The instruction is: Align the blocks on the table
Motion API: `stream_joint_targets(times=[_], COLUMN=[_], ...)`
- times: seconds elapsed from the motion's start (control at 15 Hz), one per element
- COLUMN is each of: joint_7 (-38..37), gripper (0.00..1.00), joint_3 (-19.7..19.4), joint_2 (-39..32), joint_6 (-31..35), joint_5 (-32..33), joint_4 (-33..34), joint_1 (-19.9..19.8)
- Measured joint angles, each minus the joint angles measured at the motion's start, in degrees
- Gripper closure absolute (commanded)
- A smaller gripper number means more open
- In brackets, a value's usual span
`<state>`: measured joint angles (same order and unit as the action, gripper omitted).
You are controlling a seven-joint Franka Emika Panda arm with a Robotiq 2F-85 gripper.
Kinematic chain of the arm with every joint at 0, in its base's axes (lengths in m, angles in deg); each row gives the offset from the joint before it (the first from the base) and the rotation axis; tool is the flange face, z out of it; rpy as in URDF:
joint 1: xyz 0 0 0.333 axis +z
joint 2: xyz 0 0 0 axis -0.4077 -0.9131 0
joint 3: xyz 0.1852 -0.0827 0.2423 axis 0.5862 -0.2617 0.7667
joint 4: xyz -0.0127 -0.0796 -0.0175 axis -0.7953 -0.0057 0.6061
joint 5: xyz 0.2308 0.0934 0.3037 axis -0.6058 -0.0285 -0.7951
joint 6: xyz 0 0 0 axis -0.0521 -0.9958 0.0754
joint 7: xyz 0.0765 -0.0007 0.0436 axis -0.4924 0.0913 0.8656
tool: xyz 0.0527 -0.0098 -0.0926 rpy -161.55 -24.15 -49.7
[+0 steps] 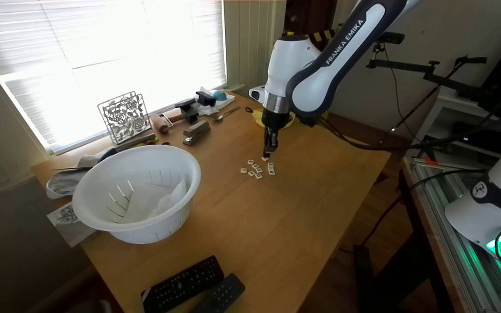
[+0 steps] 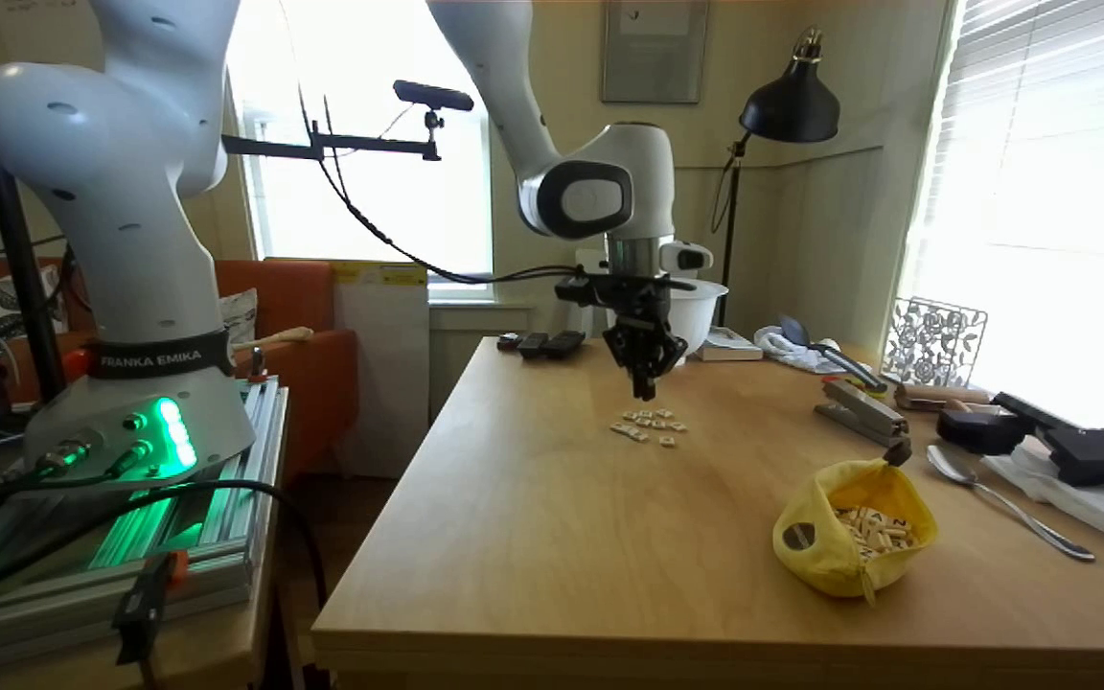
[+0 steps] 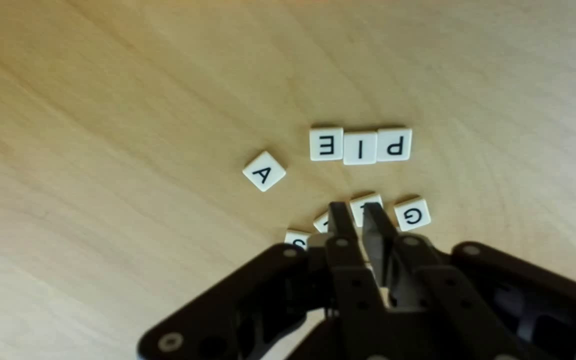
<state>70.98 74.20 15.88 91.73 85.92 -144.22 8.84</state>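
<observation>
Our black two-fingered tool [image 3: 356, 209] hangs over the light-brown wooden counter [image 3: 143, 240], jaws slightly apart, gripping nothing. In the wrist view, the row of three square cream letter blocks [image 3: 360, 146] lies at its twelve o'clock, long axis nine-to-three; the middle block [image 3: 360, 154] sits toward six, so we probably nudge it twelve-ward.

I take this for a room in someone's home. An orange upholstered seat [image 2: 330, 383] with a pale cushion [image 2: 241, 311] sits near a bright window [image 2: 463, 206], a black lamp with a domed shade [image 2: 792, 105] stands behind, a grey-framed picture [image 2: 655, 51] hangs on the cream wall [image 2: 571, 86], and black oblong remote controls [image 1: 184, 283] lie on the light-brown wooden table [image 1: 250, 230]. More lab-like is the white robot arm [image 2: 145, 211] on silvery metal rails [image 2: 221, 565].
</observation>
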Motion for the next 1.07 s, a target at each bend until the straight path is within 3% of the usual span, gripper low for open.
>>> stream_joint_targets(times=[0.47,1.07], joint_7=[-3.3,-7.8], gripper=[0.04,0.00], joint_3=[-2.9,-5.1], joint_2=[3.6,7.1], joint_6=[-8.0,-14.6], joint_5=[0.5,2.8], joint_4=[-0.1,-1.3], joint_1=[3.7,6.8])
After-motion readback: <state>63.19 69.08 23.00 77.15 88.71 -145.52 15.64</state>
